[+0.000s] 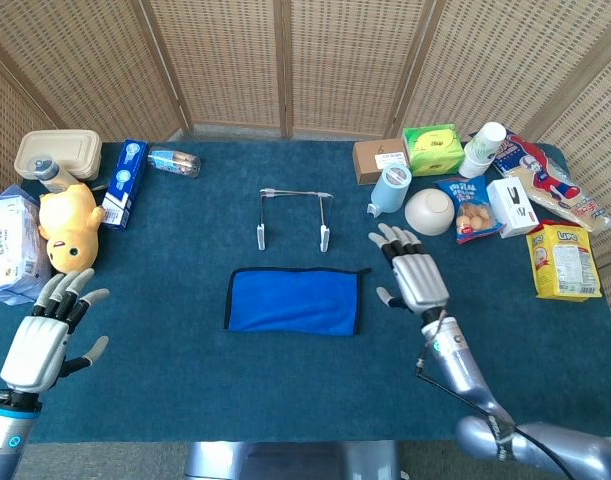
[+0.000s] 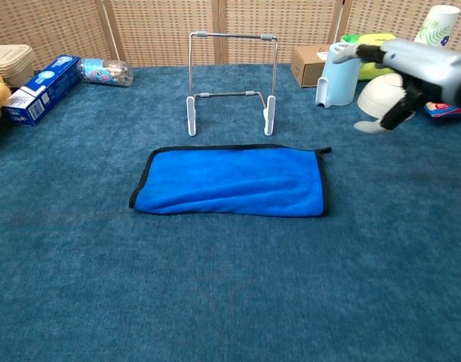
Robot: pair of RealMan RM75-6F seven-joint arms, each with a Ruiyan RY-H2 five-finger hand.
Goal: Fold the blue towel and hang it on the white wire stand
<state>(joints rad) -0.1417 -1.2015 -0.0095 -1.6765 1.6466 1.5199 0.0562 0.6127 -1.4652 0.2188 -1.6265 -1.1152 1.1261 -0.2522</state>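
- While the blue towel (image 1: 293, 300) lies folded flat on the teal table (image 1: 185, 380), neither hand touches it; its black-edged border shows along the left and right ends, and a small loop sticks out at its far right corner.
- Just beyond the towel, the white wire stand (image 1: 294, 218) sits upright, apart from the cloth; in the chest view its top bar (image 2: 233, 35) runs level between two legs.
- To the right of the towel, the right hand (image 1: 416, 274) hovers palm down with fingers spread and nothing in them; in the chest view it shows at the right edge (image 2: 411, 75), in front of a white bowl (image 1: 429, 211) and beside a pale blue jug (image 2: 338, 74).
- At the near left corner, the left hand (image 1: 47, 334) is held up with fingers apart, holding nothing; a yellow plush toy (image 1: 68, 222) sits just beyond it.
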